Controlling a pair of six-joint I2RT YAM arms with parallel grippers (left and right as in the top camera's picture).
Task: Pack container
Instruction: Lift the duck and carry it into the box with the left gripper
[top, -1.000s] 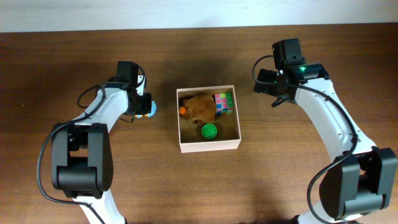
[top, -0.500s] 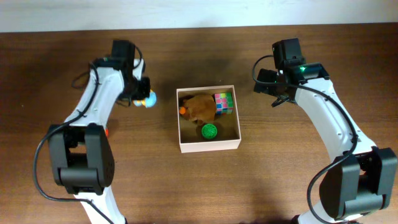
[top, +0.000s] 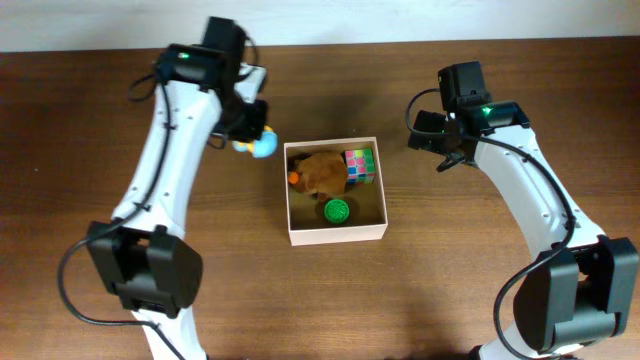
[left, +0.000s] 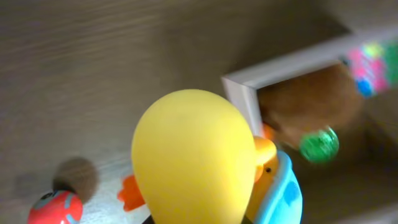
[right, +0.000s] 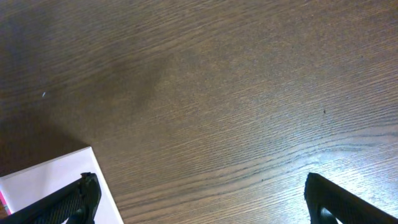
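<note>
Blurred container (left: 292, 60) corner behind duck toy (left: 193, 155)

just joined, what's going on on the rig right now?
The left gripper is shut on a yellow and blue duck-like toy, holding it beside the far left corner of the container. The container already holds a brown plush, a colour cube and a green ball. The right gripper hangs open to the container's right, holding nothing.
</note>
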